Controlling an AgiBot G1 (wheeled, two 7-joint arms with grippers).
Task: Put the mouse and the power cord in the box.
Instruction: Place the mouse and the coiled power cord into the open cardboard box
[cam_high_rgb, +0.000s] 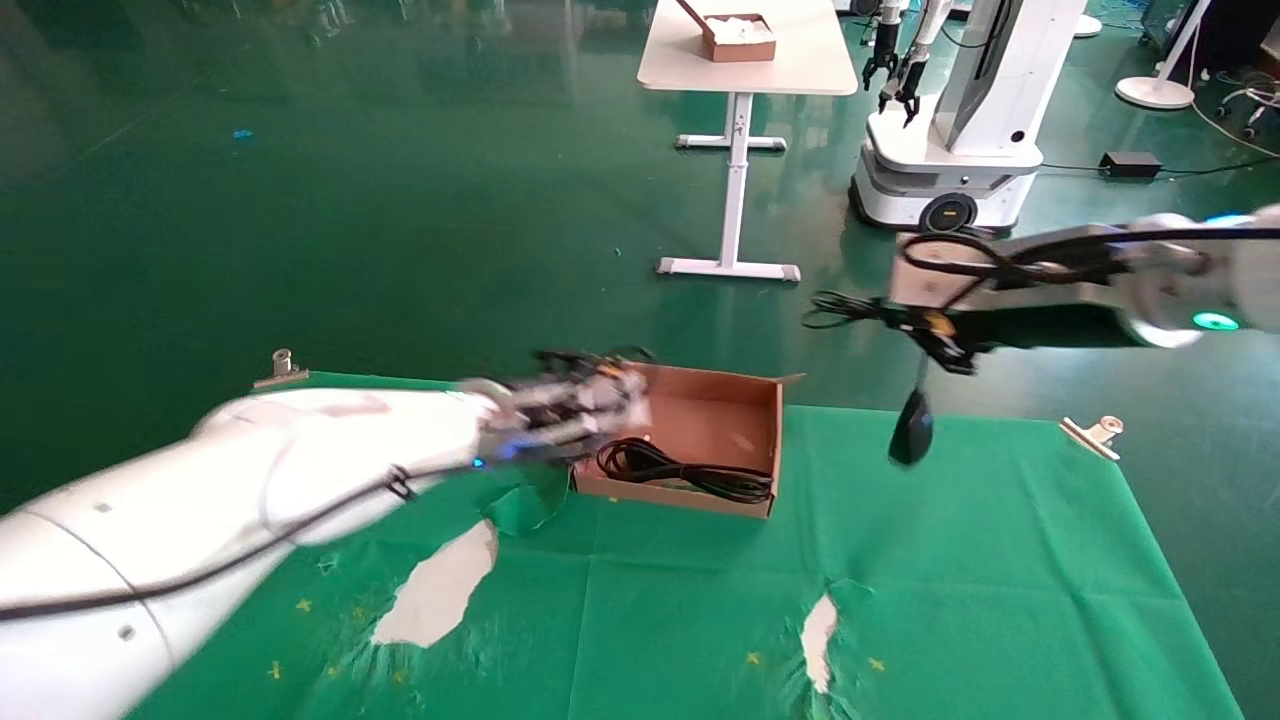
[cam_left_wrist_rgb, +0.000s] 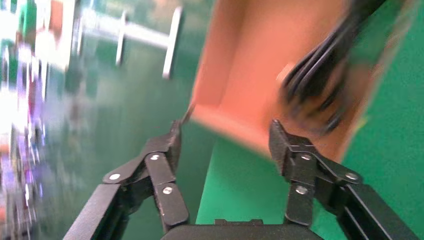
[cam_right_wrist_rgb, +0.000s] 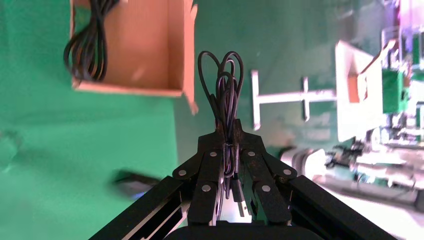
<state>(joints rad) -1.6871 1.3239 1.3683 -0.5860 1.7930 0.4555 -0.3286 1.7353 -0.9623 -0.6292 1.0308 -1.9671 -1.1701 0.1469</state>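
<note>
Mouse (cam_high_rgb: 911, 428) dangles at three o'clock of the box (cam_high_rgb: 700, 410), right gripper (cam_right_wrist_rgb: 227, 142) clenched on its cable; swinging may miss. Power cord (cam_high_rgb: 690, 472) lies inside (left gripper (cam_left_wrist_rgb: 225, 145) released).

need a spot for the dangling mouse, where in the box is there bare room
The box floor is bare along its far wall and right side. The power cord crowds the near wall. The open left gripper sits at the left end. The right gripper, pinching the cable, hangs the mouse right of the box.
</note>
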